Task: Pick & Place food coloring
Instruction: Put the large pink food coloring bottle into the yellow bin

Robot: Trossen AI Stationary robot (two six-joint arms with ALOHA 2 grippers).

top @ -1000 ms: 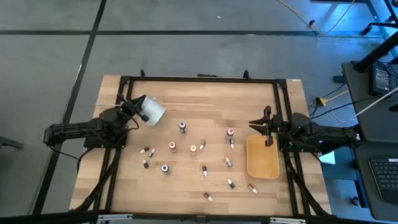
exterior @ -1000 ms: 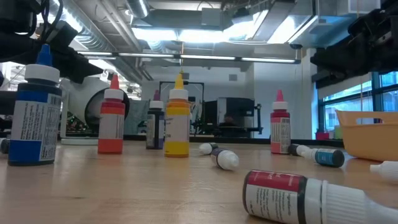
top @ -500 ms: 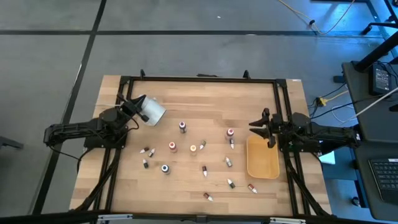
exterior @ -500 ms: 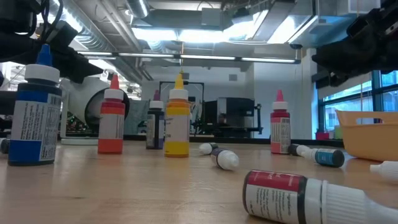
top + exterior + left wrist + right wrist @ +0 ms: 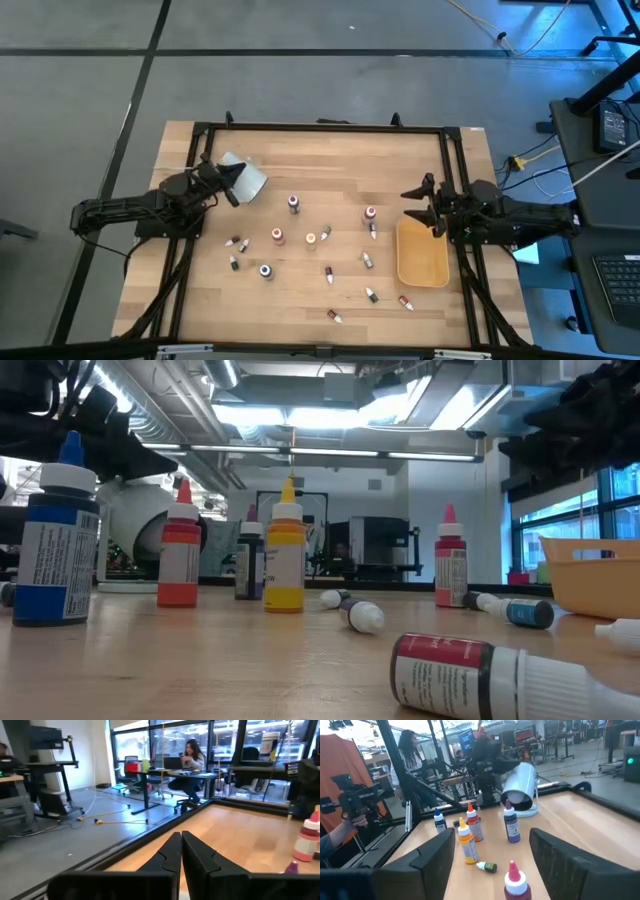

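Note:
Several small food coloring bottles (image 5: 311, 238) stand or lie on their sides across the middle of the wooden table; from table height a blue one (image 5: 55, 545), a red one (image 5: 180, 550) and a yellow one (image 5: 285, 555) stand upright. My right gripper (image 5: 428, 207) hangs open over the far end of the tan tray (image 5: 422, 255), with nothing between its fingers (image 5: 437, 855). My left gripper (image 5: 230, 192) is shut and empty at the far left, right beside the white cup (image 5: 245, 176), which lies on its side. My left gripper stands close against the white cup's near-left side (image 5: 238, 186). I cannot tell whether it touches the cup. Its own wrist view shows the shut fingers (image 5: 172, 852), part of the table and the room beyond.
A dark frame (image 5: 320, 128) runs round the tabletop. A red-capped bottle (image 5: 512, 877) stands just ahead of my right gripper, off the tray's far left corner (image 5: 402, 222). People sit and stand in the room beyond the table.
My right gripper has opened wide above the tray's far end, staying nearly in place. My left gripper has swung from the cup's left side toward the table's near edge and turned, and stays shut. The cup shows a slightly different outline from above.

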